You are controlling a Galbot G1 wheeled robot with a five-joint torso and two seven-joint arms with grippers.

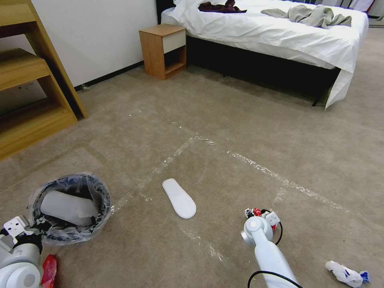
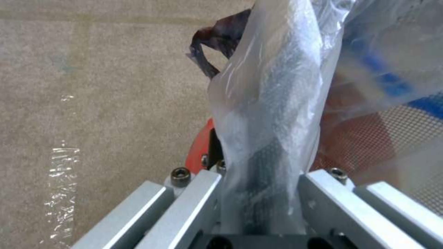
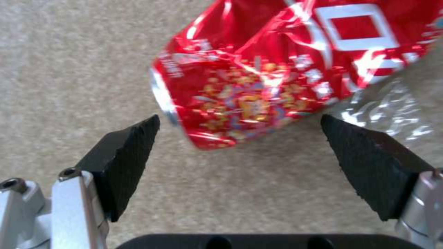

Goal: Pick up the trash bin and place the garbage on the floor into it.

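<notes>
L gripper (image 2: pixel 258 193) clamps trash bin (image 1: pixel 72 208), R fingers (image 3: pixel 124 162) wide over wrapper (image 3: pixel 277 72)

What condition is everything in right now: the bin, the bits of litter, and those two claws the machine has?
trash bin: upright, bag-lined, a white slipper already inside.
left gripper: shut on the bin's rim and liner.
right gripper: open, low over the carpet, one finger each side of the wrapper.
red wrapper: crumpled, lying on the floor, not gripped.
white slipper: flat on the floor.
crumpled tissue: on the floor.
</notes>
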